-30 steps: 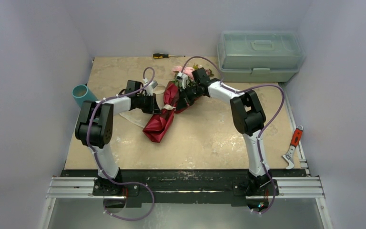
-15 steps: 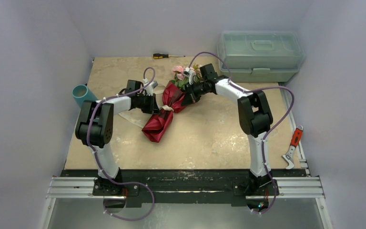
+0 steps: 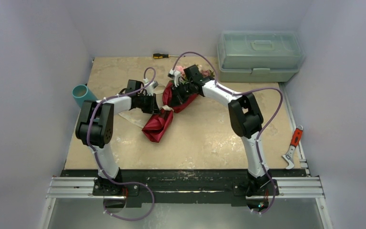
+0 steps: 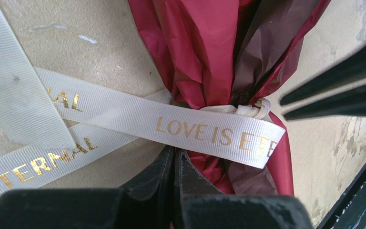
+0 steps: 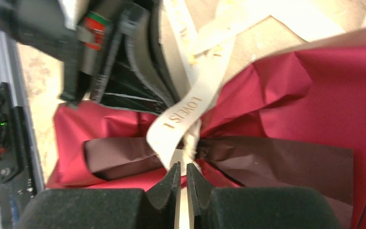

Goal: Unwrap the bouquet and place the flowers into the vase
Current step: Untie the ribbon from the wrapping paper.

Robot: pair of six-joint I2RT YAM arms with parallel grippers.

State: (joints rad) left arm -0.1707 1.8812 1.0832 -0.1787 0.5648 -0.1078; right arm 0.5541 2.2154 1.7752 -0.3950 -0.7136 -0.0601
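Observation:
The bouquet point(image 3: 159, 121) lies mid-table in maroon paper point(image 4: 205, 43), tied at the neck with cream ribbon point(image 4: 209, 131) printed in gold. Pink flowers point(image 3: 180, 70) peek out at its far end, mostly hidden behind the right arm. My left gripper point(image 4: 174, 151) is shut, its tips just under the ribbon band beside the knot, with nothing visible between them. My right gripper point(image 5: 181, 166) sits at the knot from the other side, its jaws a narrow slit apart with nothing between them. The teal vase point(image 3: 81, 93) lies at the left edge.
A pale green toolbox point(image 3: 259, 50) stands at the back right. A screwdriver point(image 3: 164, 56) lies along the back edge. Off the right edge is a red-handled tool point(image 3: 293, 143). Loose ribbon tails point(image 4: 19, 95) trail on the table left of the bouquet.
The right gripper swung out to the right, then came back left to the bouquet's neck, and its jaws parted slightly. The left arm stayed put.

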